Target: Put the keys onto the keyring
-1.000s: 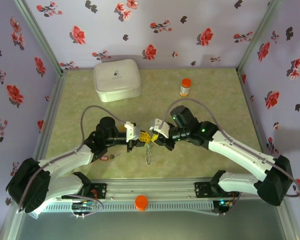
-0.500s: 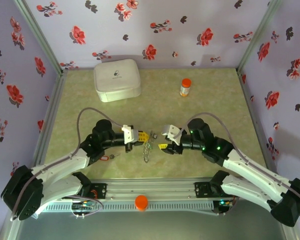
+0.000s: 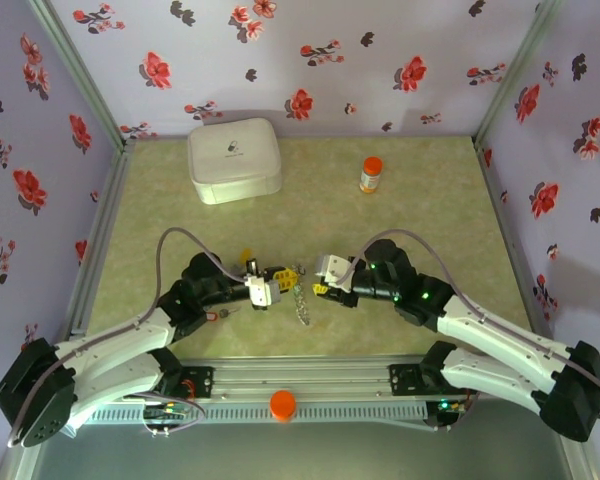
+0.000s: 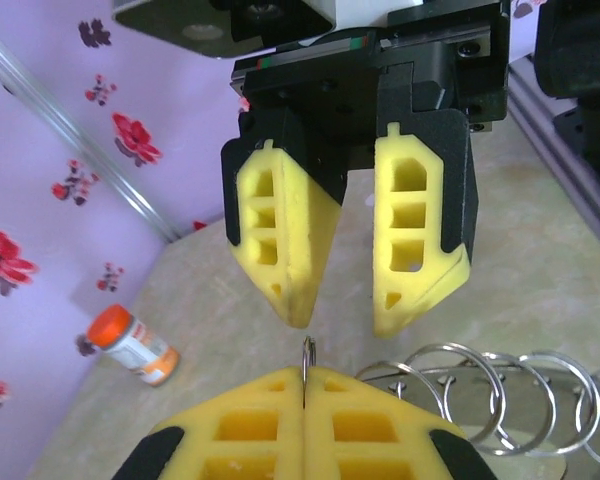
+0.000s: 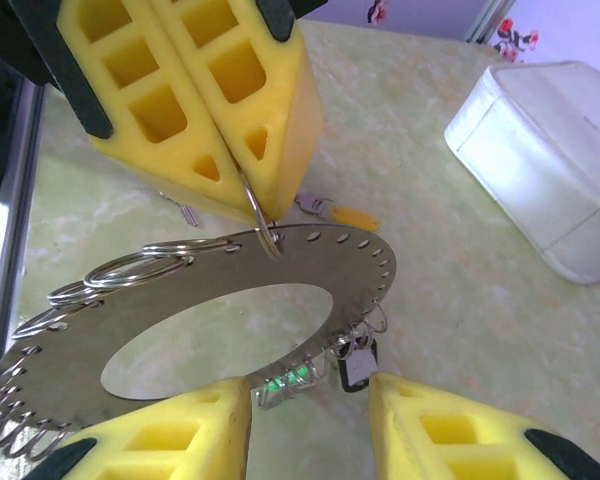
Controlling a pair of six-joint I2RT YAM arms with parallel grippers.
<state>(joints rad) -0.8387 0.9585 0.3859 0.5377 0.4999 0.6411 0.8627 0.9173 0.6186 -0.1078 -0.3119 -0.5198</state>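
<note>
The keyring (image 5: 230,280) is a flat grey metal ring plate with a row of holes and several wire loops (image 4: 480,385) along its rim. It hangs between the two grippers (image 3: 300,300). My left gripper (image 4: 305,385) is shut on one small loop of it (image 5: 260,215). A green key (image 5: 290,378) and a dark-framed white tag (image 5: 355,365) hang from the plate's lower edge. My right gripper (image 5: 310,395) is open, one finger on either side of those two keys. The yellow key (image 5: 355,217) lies on the table behind the plate. The red key (image 3: 212,316) lies beside the left arm.
A white box (image 3: 234,158) stands at the back left and an orange-capped bottle (image 3: 370,174) at the back right. Floral walls close in three sides. The arms' mounting rail (image 3: 300,385) runs along the near edge.
The right arm pulled back from the left gripper, then edged in again toward the hanging keyring. The left gripper kept the keyring about where it was.
</note>
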